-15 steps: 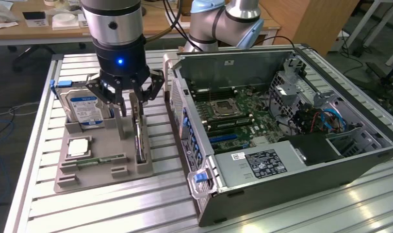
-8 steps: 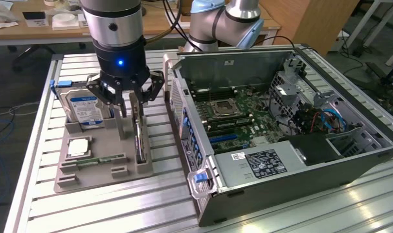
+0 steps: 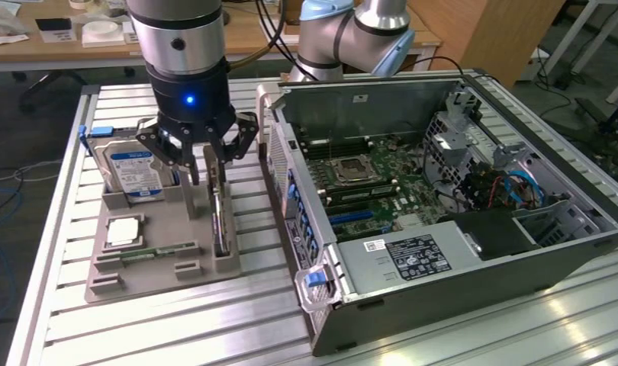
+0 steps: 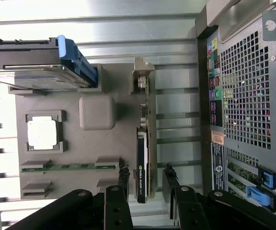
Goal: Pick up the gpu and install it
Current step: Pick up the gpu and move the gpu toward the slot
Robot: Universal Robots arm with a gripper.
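Standing on edge in a slot of the grey tray (image 3: 172, 225), the gpu (image 3: 221, 217) is a thin dark card with a silvery bracket (image 4: 143, 76) at one end and a small label on its upper edge. Same tray: hard drive (image 3: 134, 169) upright at one corner, CPU (image 3: 123, 231) flat in a square pocket, green memory stick (image 3: 151, 252) in a groove. Fingers (image 4: 170, 181) spread to either side of the card at the end away from the bracket, a gap on both sides, nothing gripped; the case (image 3: 553, 252) lies just beside the tray on the desk (image 3: 187, 328), side off, motherboard (image 3: 370, 175) exposed.
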